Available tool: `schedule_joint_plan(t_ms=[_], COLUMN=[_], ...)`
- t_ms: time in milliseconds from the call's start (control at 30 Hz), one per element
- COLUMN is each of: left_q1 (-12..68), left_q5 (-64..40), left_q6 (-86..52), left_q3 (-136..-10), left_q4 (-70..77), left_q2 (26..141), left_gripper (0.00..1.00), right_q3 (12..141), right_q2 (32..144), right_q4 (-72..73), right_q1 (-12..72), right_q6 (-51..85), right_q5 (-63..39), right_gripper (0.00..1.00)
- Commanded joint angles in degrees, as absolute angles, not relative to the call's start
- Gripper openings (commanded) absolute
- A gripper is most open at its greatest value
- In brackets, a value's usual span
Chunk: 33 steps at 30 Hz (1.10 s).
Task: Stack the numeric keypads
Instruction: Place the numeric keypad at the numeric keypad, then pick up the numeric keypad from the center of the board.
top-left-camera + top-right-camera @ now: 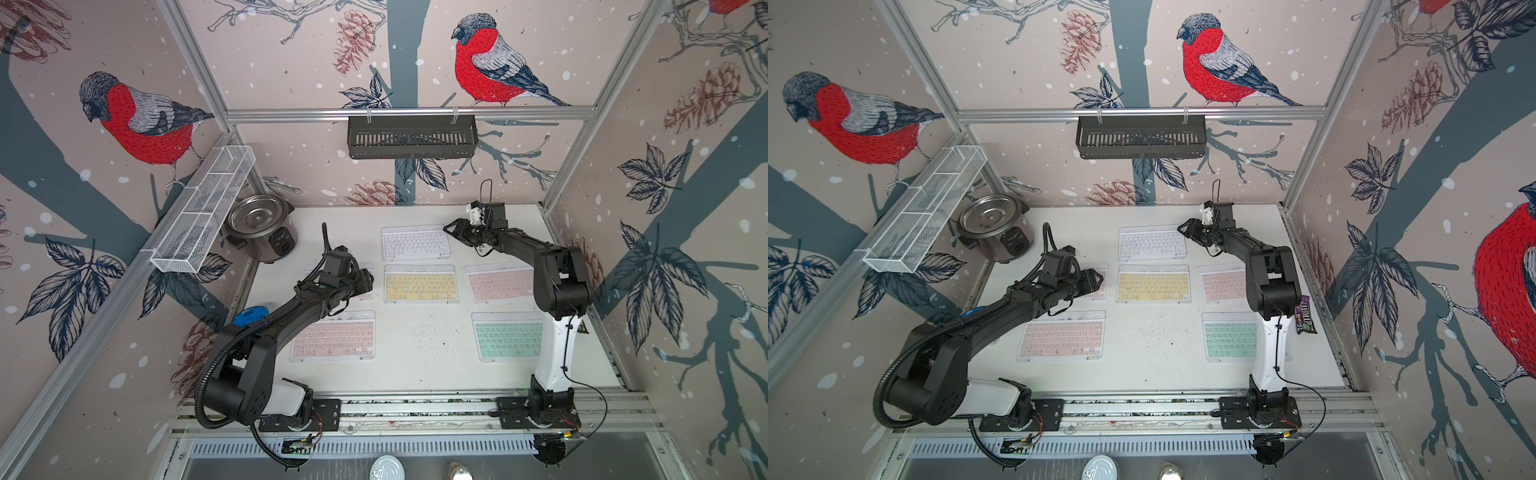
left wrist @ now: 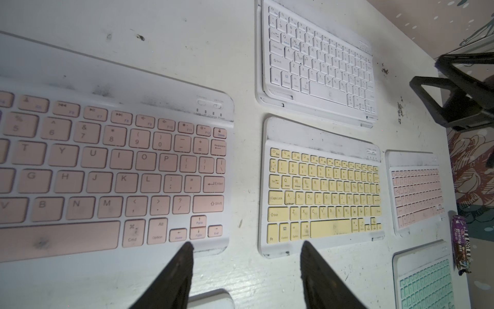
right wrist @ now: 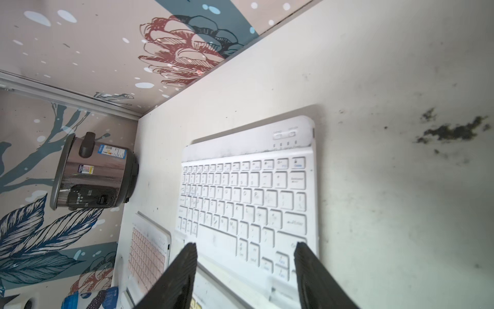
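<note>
Left gripper (image 2: 246, 251): fingers spread, bare table (image 2: 187, 53) and two keypad corners between them, nothing held.
Left fingertips: one shows over the corner of the left pink keypad (image 2: 115, 171), the other over the near edge of the yellow keypad (image 2: 323, 195).
Left arm (image 1: 266, 328): runs low from its base at the front left, its forearm slanting toward the middle row and its wrist covering most of the left pink keypad in both top views.
Right gripper (image 3: 246, 250): fingers parted, nothing pinched, tips over the bottom key rows of the white keypad (image 3: 240, 192).
Right arm (image 1: 557, 291): stands upright from the front right base, bends at the elbow, and its forearm reaches back and inward to the white keypad's right end.
Keypads, look: thin, flat, pale frames with grey smudges, pastel keys.
Keypads, place: all flat on the table but the white one, which lies on another pale keypad; white at the back centre, yellow just in front of it, the right pink keypad (image 1: 498, 283) beside the yellow, the mint keypad (image 1: 508, 337) front right, the front pink keypad (image 1: 332, 337) front left.
Surroundings: rice cooker (image 1: 259, 226) in the back left corner; candy bar (image 1: 1305, 316) at the right edge.
</note>
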State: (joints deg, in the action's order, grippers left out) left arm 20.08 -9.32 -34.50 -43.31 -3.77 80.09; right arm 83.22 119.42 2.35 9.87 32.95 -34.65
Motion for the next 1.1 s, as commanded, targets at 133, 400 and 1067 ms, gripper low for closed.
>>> schedule_joint_plan(t_ms=[133,400,1067], left_q1=[20.7,22.76,25.49], left_q5=[-11.98,-12.93,-13.77], left_q6=[-32.93,-31.86,-34.25], left_q3=[-41.16,-39.29,-41.08], left_q4=[-1.64,-0.98,8.43], left_q2=[77.43,75.02,86.02], left_gripper=[0.63,0.63,0.64], right_q3=[68.52,50.18,36.77], right_q2=[105.24,89.22,81.63], right_q4=[4.79,4.13,6.41], right_q1=[13.4,19.76,12.13], right_q6=[30.15,29.42,29.01], right_q5=[-27.79,-22.35,-29.09], right_gripper=[0.61,0.62,0.67])
